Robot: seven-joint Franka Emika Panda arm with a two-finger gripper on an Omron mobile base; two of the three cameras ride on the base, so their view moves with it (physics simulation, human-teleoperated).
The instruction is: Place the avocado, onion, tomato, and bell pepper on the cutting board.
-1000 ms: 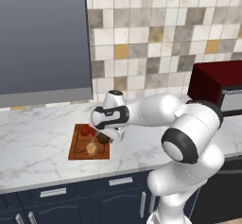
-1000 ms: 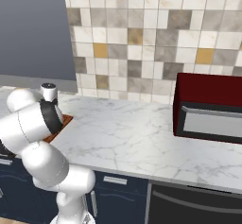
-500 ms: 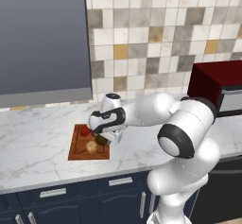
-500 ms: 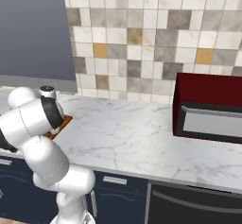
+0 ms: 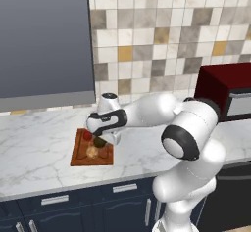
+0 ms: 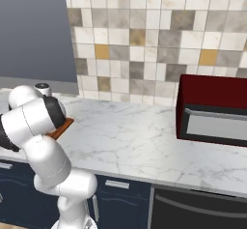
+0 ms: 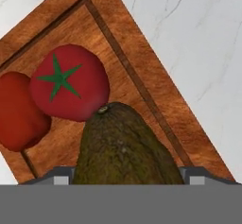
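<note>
The reddish-brown cutting board (image 5: pixel 78 153) lies on the marble counter, and one of its corners (image 6: pixel 66 124) pokes out past my arm. My gripper (image 5: pixel 101 139) hangs low over the board, open around the dark olive avocado (image 7: pixel 124 147), which rests between the fingers on the wood (image 7: pixel 142 81). Right beside the avocado rests the tomato (image 7: pixel 68 88) with its green star, and the red bell pepper (image 7: pixel 16 112) leans against it. The tan onion (image 5: pixel 92 151) lies on the board in front of the gripper.
A dark red microwave (image 6: pixel 214 108) stands on the counter (image 6: pixel 130 136) to the right. The tiled wall (image 5: pixel 162 45) runs behind, and a grey panel (image 5: pixel 44 40) hangs at the upper left. Bare marble (image 5: pixel 34 143) spreads to the left of the board.
The gripper has shifted slightly left over the cutting board, with the avocado between its open fingers. The onion on the board has shifted slightly left.
</note>
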